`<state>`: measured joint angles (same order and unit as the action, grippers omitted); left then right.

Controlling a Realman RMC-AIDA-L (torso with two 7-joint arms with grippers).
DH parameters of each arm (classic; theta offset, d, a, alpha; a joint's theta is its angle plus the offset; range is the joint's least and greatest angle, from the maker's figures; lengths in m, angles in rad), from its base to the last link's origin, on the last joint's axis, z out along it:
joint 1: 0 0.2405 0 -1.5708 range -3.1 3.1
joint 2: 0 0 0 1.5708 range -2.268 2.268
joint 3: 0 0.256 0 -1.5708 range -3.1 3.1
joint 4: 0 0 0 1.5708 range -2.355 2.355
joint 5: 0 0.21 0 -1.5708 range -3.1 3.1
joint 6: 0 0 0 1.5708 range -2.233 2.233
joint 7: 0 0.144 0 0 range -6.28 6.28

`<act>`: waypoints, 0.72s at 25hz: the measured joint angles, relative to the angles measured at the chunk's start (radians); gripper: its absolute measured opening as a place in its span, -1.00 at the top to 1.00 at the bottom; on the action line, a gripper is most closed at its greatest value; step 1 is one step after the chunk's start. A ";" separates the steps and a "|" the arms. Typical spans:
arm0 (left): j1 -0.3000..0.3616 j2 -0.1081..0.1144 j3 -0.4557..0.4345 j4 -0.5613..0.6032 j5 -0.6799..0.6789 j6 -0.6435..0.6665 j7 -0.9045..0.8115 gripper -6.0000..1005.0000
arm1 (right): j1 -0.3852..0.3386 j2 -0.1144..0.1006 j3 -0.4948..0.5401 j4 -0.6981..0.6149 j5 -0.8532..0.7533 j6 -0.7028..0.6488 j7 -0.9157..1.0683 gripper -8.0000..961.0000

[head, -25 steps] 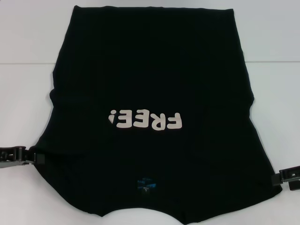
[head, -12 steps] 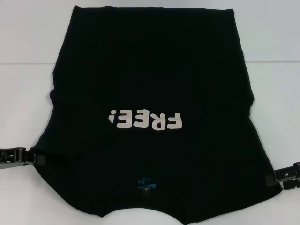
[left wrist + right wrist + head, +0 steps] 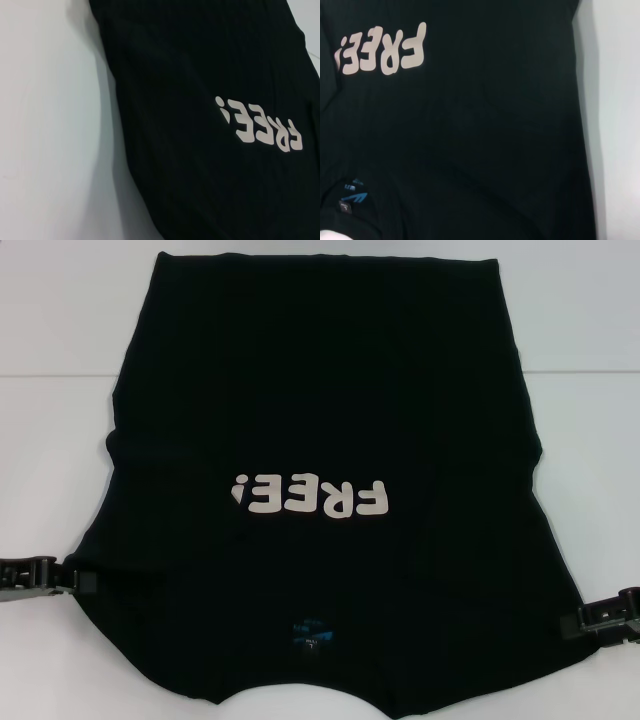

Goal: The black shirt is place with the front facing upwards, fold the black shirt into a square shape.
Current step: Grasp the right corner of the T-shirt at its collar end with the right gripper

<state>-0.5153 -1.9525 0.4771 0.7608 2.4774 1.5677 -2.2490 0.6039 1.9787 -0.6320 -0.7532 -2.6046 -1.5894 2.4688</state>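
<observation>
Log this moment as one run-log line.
black shirt: flat, print up | left gripper: at shirt's left edge | right gripper: at right edge | fold: not begun

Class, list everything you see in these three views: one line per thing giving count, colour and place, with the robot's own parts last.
shirt: one, black, spread flat over the middle of the table, collar end nearest the robot.
lettering: one word, "FREE!", cream, on the shirt's front, upside down in the head view.
label: one, blue, inside the collar.
table: one, white, under the shirt, bare on both sides.
left pincer: one, black, at the shirt's left edge near the sleeve.
right pincer: one, black, at the shirt's right edge near the sleeve.
</observation>
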 joint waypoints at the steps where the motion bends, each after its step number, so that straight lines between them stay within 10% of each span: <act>1: 0.000 0.000 0.000 0.000 0.000 0.000 0.000 0.92 | 0.000 0.000 0.000 0.000 0.000 0.000 0.000 -0.65; 18: 0.000 0.000 -0.001 0.000 -0.003 0.004 0.006 0.92 | 0.001 -0.007 -0.012 0.000 0.000 0.008 0.000 -0.65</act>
<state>-0.5154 -1.9526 0.4762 0.7608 2.4742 1.5720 -2.2426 0.6047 1.9721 -0.6436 -0.7532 -2.6047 -1.5812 2.4686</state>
